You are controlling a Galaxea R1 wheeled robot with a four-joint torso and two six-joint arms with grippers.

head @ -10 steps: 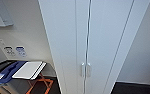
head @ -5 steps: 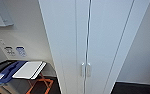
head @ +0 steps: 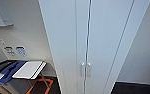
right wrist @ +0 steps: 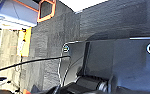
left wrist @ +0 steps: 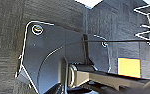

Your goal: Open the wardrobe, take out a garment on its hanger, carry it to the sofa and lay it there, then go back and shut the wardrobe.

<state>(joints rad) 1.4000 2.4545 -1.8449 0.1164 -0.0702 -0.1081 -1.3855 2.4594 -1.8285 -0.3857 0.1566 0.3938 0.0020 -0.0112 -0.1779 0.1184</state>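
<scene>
Straight ahead and close: the wardrobe (head: 91, 42), tall, narrow, smooth and white, standing upright, both doors shut with a thin dark line between them. Two small white handles (head: 85, 69) side by side, low down by that line. To its left a pale wall, wall plates (head: 15, 51), a white board on an orange frame (head: 40, 85), something blue (head: 6, 72). Underneath, dark grey carpet (left wrist: 6, 50) in squares. Cannot tell if either pincer is apart or together.
</scene>
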